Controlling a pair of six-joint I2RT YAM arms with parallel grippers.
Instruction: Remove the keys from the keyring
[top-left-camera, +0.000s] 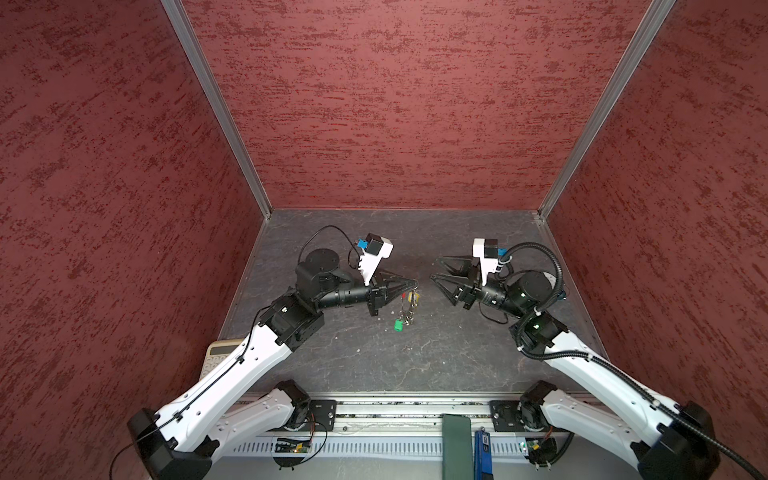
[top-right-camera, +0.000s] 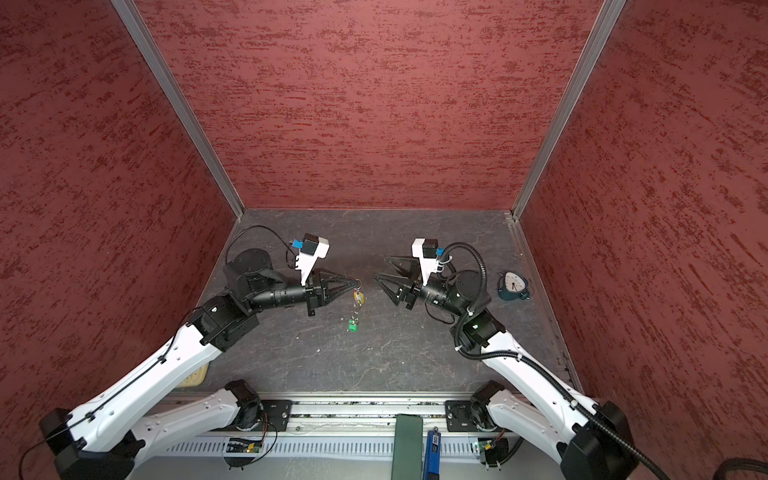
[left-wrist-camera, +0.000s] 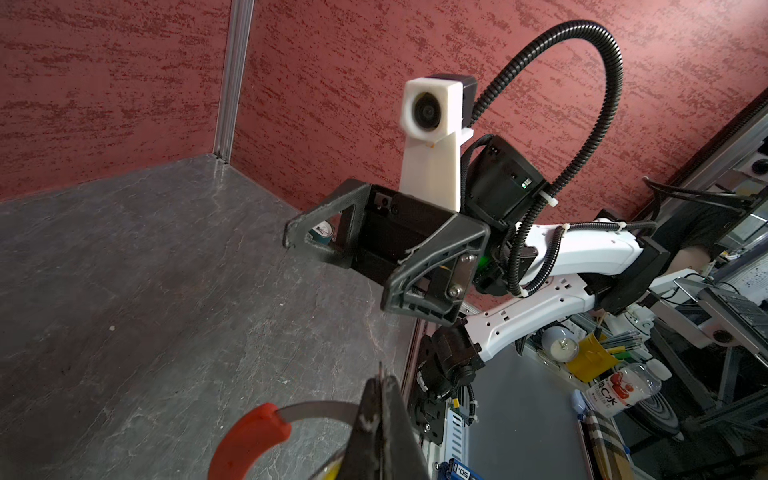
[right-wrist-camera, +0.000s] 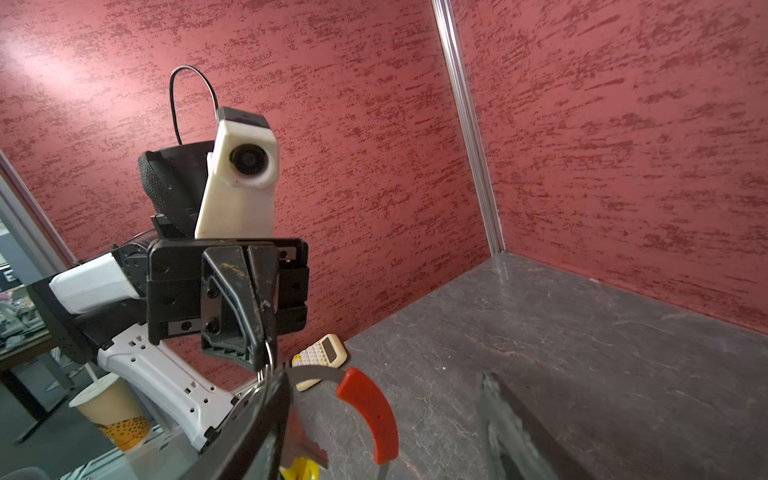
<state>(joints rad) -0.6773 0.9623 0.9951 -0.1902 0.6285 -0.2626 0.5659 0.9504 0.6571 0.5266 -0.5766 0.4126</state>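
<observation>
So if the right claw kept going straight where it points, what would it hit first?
Probably the keyring hanging from the shut left gripper, straight ahead of the open right gripper. Depth is hard to judge, so it might touch that left gripper first.

soft, even light falls from above, bright enough throughout. the dark grey tabletop (top-left-camera: 374, 353) carries a dull sheen and diffuse shadows beneath both arms. a pale glare patch washes the red wall (right-wrist-camera: 45, 58) in the right wrist view. both top views bow outward, so the aluminium corner posts (top-left-camera: 216, 108) lean. close to the wrist lenses, the keyring (left-wrist-camera: 251, 432) and the fingers (right-wrist-camera: 515, 432) of the right gripper (right-wrist-camera: 385, 376) look blurred.
</observation>
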